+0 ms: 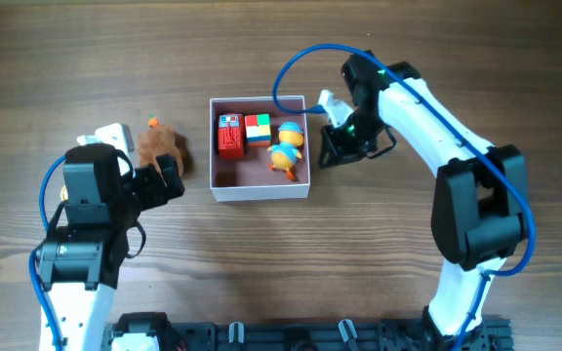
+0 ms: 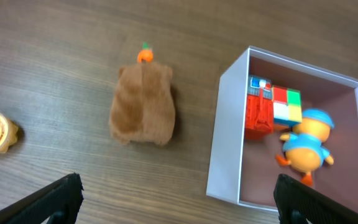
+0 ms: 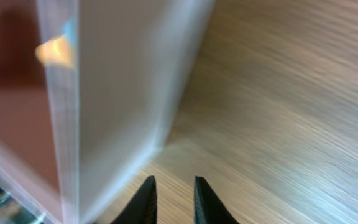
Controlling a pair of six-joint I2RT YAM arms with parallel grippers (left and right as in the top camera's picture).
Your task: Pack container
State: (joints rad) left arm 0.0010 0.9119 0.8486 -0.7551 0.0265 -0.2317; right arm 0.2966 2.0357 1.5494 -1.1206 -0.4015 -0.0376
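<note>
Both hands hover beside the container (image 1: 224, 187).

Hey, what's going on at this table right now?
Two robot arms are packing toys into a square white-walled box with a pink floor. A red block toy, a multicoloured cube and an orange duck figure are inside. A brown plush toy lies outside, below the open left pincer. Neither pincer holds anything.

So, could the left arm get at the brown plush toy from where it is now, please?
Probably yes. The plush toy lies on bare table left of the container, apart from its wall, and the open left gripper faces it with nothing between.
</note>
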